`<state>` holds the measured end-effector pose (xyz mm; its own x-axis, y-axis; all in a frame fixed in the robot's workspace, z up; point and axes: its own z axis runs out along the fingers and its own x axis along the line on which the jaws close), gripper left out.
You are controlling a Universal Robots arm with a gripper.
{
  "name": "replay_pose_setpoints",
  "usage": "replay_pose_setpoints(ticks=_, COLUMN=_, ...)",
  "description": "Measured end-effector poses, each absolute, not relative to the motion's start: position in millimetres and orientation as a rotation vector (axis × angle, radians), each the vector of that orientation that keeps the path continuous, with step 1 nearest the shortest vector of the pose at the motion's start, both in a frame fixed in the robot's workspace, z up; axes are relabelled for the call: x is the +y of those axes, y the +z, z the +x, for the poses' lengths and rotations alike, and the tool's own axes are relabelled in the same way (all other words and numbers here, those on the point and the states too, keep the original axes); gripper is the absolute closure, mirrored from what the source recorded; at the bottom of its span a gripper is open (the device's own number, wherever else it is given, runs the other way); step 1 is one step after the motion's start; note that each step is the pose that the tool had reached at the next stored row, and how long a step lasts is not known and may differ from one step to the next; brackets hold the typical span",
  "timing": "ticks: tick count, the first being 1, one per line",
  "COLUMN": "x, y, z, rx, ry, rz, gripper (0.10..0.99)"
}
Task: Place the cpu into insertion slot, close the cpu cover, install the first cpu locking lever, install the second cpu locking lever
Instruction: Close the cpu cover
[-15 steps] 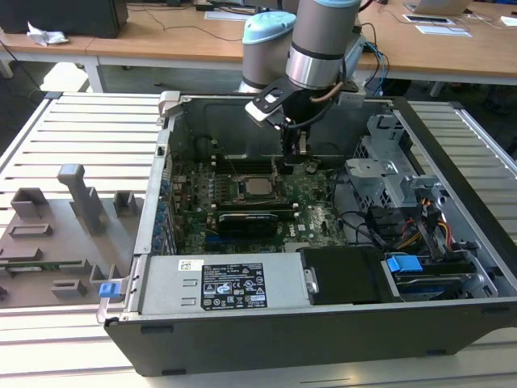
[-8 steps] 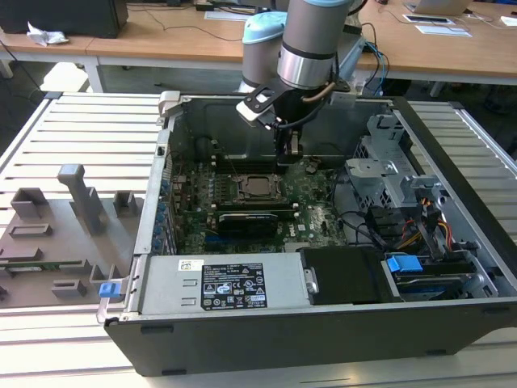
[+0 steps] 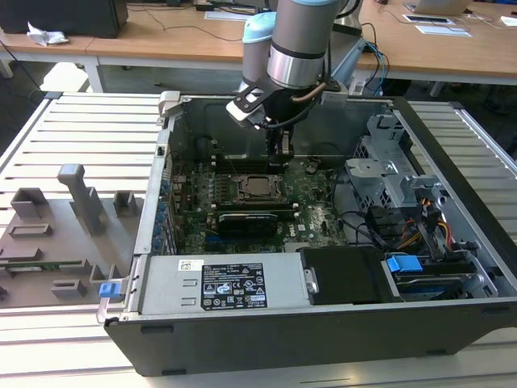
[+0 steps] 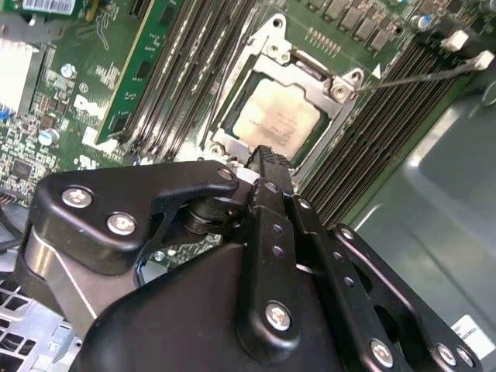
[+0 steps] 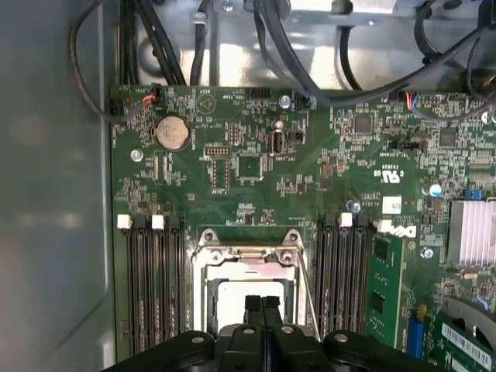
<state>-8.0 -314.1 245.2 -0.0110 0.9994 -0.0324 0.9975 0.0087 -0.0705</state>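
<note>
- The black gripper [image 5: 262, 304] is seen with fingers pressed together, just above the chip [image 4: 277, 120].
- That flat, dull-silver square is framed by a shiny metal cover [image 5: 248, 253].

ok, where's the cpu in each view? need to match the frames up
Exterior view: the cpu sits mid-motherboard inside the case, beside the tip of the gripper.
Second wrist view: pale square just beyond the gripper's tip.
First wrist view: pale patch, partly hidden by the gripper's tip.
Shared landmark: the cpu cover, the silver frame around the chip, flanked by memory slots.
</note>
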Motion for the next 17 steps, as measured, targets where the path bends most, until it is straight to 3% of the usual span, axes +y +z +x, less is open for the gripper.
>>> replay_pose_setpoints(ticks=17, x=-314.1, y=235.8, z=-24.7, rx=-2.212, ry=0.113, rz=-2.190, gripper=0.980)
